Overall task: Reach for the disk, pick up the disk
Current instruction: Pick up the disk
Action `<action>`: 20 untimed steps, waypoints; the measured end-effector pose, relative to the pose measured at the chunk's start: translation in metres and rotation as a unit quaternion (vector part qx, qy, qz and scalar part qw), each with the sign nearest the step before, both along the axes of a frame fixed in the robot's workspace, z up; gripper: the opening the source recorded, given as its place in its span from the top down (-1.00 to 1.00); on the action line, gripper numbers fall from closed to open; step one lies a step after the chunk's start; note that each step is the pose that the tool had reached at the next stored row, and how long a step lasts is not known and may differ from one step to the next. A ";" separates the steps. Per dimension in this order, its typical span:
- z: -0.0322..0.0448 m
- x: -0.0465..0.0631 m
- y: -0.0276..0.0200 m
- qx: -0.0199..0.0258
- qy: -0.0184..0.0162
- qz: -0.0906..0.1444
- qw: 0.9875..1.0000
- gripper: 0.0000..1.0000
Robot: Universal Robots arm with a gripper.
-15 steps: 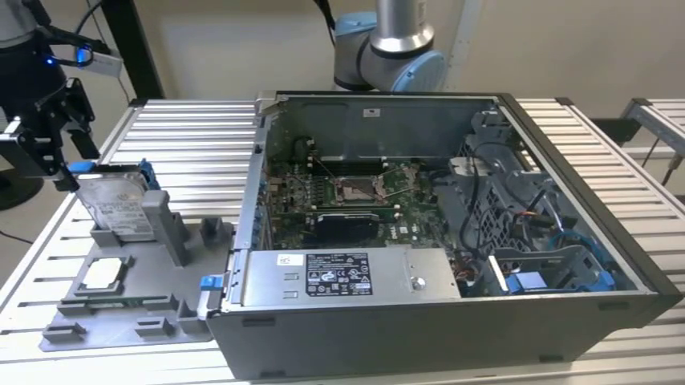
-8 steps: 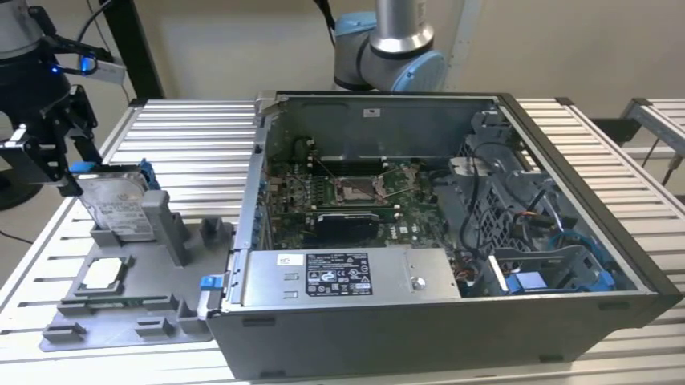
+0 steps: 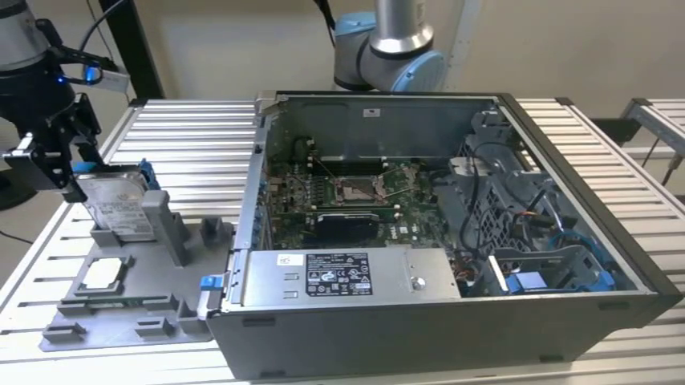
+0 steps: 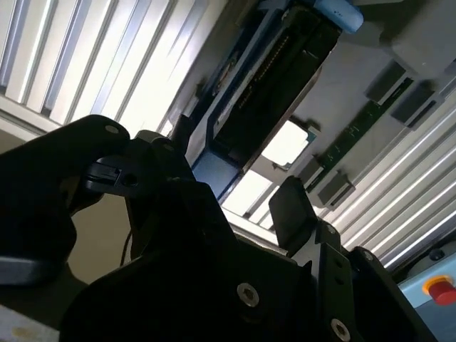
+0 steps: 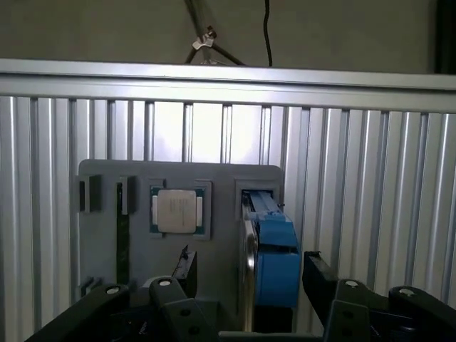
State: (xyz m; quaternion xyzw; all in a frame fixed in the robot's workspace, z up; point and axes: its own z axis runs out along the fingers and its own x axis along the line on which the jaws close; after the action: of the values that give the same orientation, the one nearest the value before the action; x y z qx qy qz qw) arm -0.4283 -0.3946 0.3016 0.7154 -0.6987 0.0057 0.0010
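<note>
The disk (image 3: 115, 204), a silver hard drive with a white label in a blue bracket, stands tilted on edge in a slot of the grey fixture plate (image 3: 128, 317) at the exterior view's left. My black gripper (image 3: 70, 183) hangs right at its upper end. In the first wrist view the disk (image 5: 269, 265) is seen edge-on between my spread fingers (image 5: 187, 272), and my gripper (image 5: 251, 279) is open around it, apart from it on both sides. The second wrist view has the disk (image 4: 274, 82) beyond my gripper (image 4: 235, 178).
A small square silver chip (image 3: 102, 274) (image 5: 177, 211) lies in a recess of the same plate. An open computer case (image 3: 428, 224) stands to the exterior view's right of the plate, and my own arm's lower part is behind it. The table is slatted metal.
</note>
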 end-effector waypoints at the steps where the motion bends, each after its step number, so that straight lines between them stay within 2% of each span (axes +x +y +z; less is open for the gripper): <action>1: -0.0015 0.000 0.0002 0.000 0.000 0.000 1.000 -1.00; 9: -0.0142 0.000 0.0038 0.000 -0.001 0.001 1.000 -1.00; 20: -0.0311 0.000 0.0117 0.000 -0.002 0.001 1.000 -1.00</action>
State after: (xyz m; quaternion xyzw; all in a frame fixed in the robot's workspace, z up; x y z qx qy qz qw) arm -0.4283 -0.3829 0.2705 0.7158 -0.6983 0.0072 -0.0003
